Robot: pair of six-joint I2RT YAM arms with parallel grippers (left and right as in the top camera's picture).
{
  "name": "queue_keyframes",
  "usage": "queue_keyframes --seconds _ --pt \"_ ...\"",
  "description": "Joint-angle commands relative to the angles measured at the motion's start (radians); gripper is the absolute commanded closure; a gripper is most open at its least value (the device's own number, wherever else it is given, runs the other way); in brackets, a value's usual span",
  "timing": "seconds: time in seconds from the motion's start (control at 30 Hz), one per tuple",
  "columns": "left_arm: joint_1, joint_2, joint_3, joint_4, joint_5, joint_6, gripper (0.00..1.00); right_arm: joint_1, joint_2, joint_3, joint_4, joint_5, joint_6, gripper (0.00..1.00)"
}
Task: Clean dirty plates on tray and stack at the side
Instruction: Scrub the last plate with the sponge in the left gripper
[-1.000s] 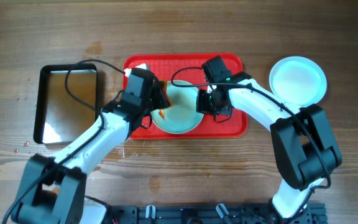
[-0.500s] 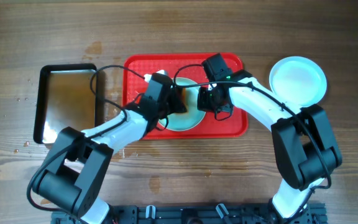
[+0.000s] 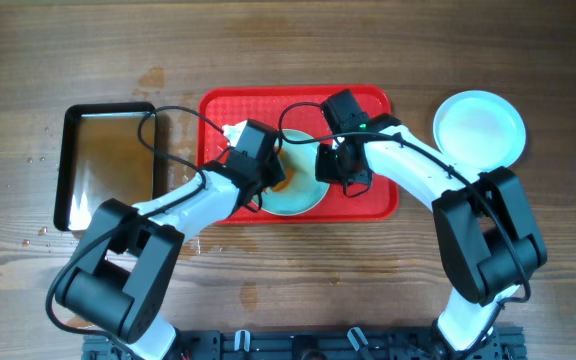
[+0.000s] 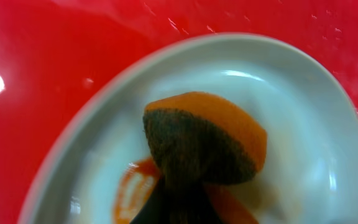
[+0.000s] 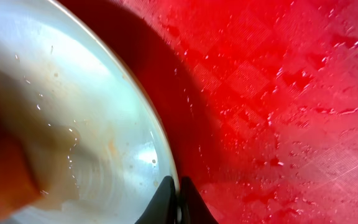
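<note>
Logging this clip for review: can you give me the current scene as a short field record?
tray: large red rectangular plastic tray, droplets on it, one plate on it
plate on tray: round pale blue-white plate, orange-red sauce smear present
left gripper: holds orange sponge with dark scrub face against that plate
right gripper: pinches that plate's rim
side plate: pale, no smear visible, on wooden table right of tray
black metal pan: left of tray
</note>
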Motion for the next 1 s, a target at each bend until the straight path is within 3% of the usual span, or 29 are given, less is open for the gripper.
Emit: queue_keyframes --seconds 0.0,0.1,0.2,0.4,0.53,0.77,0.97 --pt "0.058 0.014 0.027 -0.127 -0.259 0.138 0.96 0.003 0.018 0.015 -0.035 0.055 -0.011 0.96" --pt "0.056 -0.027 0.102 -0.222 -0.377 0.209 0.96 0.003 0.018 0.015 -0.038 0.063 -0.010 0.96" --pt "0.051 -0.050 0.143 -0.257 -0.342 0.215 0.96 0.003 0.018 0.015 -0.038 0.063 -0.010 0.96" --pt "0.026 -0.048 0.139 -0.234 0.127 0.065 0.96 0.003 0.018 0.015 -0.038 0.063 -0.010 0.96" --pt "-0.028 0.013 0.135 -0.220 0.217 0.051 0.96 0.003 0.018 0.015 -0.035 0.063 -0.010 0.96" --pt "-0.102 0.097 0.135 -0.204 0.200 0.028 0.96 0.003 0.018 0.015 -0.036 0.063 -0.009 0.96" --pt "-0.091 0.097 0.136 -0.327 -0.121 0.090 0.96 0.003 0.018 0.015 -0.038 0.063 -0.010 0.96"
